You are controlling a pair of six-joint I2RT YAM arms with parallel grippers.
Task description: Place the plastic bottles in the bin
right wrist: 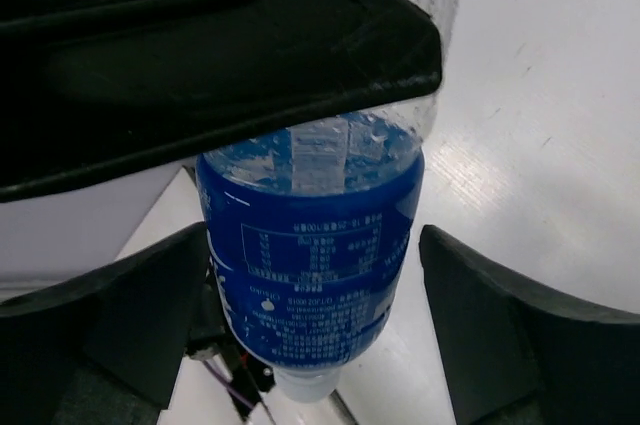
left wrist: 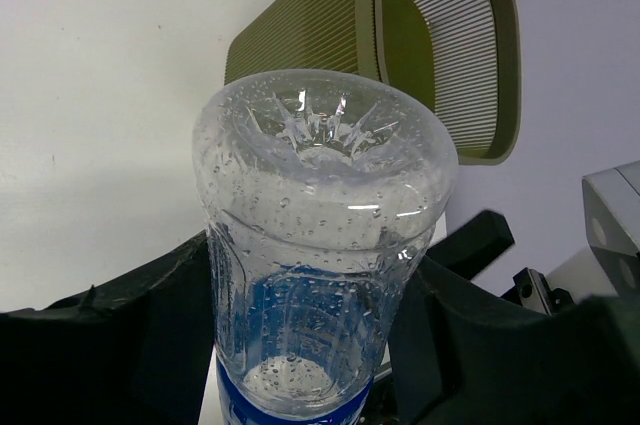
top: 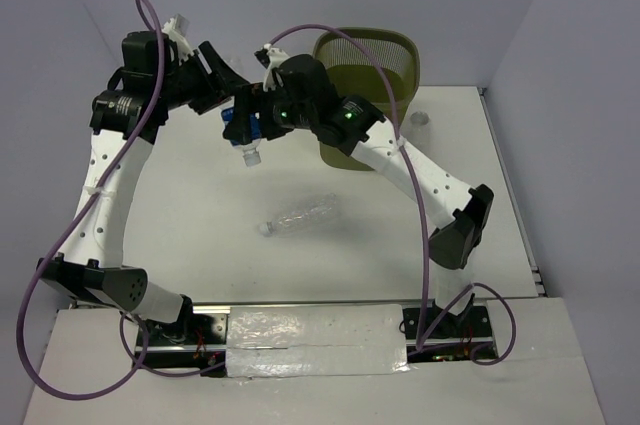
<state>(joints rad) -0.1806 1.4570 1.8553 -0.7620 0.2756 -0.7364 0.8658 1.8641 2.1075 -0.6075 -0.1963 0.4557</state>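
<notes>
On the left, the left gripper (left wrist: 310,295) is squeezed tight on the blue-label bottle (left wrist: 320,195). It holds the bottle up in the air over the table (top: 200,205), with the cap pointing down. This bottle is not in the bin yet.

Next to it, the right gripper (right wrist: 320,315) has come around the same bottle, down by the blue label. Its fingers are apart, one on each side. There is a little gap on one side, so it is not holding the bottle yet.

A bit to the right and closer to us, the clear bottle (top: 300,215) lies on its side on the table, well apart from both grippers.

The bin (top: 365,35) sits at the back, a bit right of the middle, just behind the right arm.

Here is what could go wrong. If the left gripper lets go before the right one grabs, the bottle will fall and roll away. The bottle is thin and crinkly, so a hard squeeze could squash it and make it pop out. The two grippers are very close and could bump. The right arm could also knock the bin when it turns.
</notes>
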